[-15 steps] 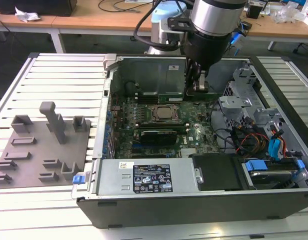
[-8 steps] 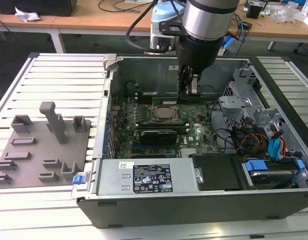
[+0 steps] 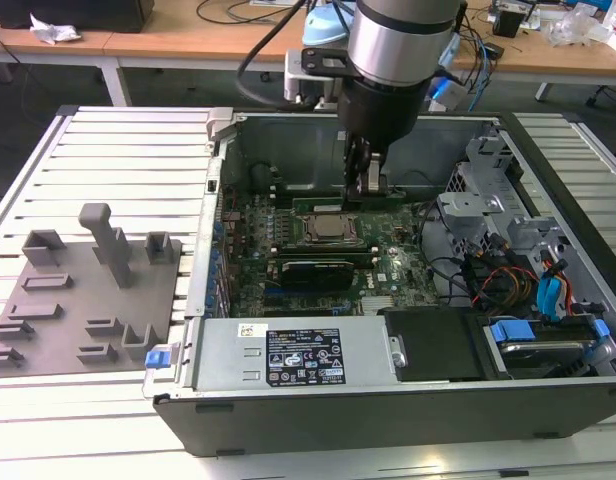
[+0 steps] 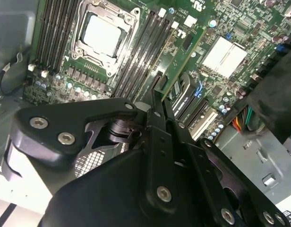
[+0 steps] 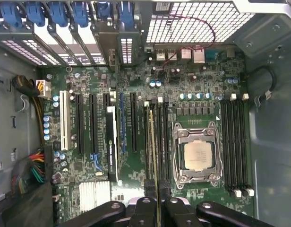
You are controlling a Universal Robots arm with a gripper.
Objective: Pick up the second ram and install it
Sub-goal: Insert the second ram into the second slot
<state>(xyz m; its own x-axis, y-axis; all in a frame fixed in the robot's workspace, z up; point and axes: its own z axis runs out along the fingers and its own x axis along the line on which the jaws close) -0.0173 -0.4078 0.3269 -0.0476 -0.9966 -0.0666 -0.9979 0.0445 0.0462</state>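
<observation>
Down inside the computer case (image 3: 468, 400), the tool (image 5: 157, 201) is clamped on the second ram (image 5: 155, 156), held on edge over the slots at nine o'clock of the silver processor (image 5: 198, 156); it should stay straight and go down softly.

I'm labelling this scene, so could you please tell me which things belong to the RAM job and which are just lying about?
Job: gripper, shut on the second ram; memory slots; motherboard.
Lying about: processor; grey plastic fixture; its upright post.

Exterior view high, front-on — both wrist views close above the motherboard (image 5: 183, 94), sharing the processor socket (image 4: 102, 33).
</observation>
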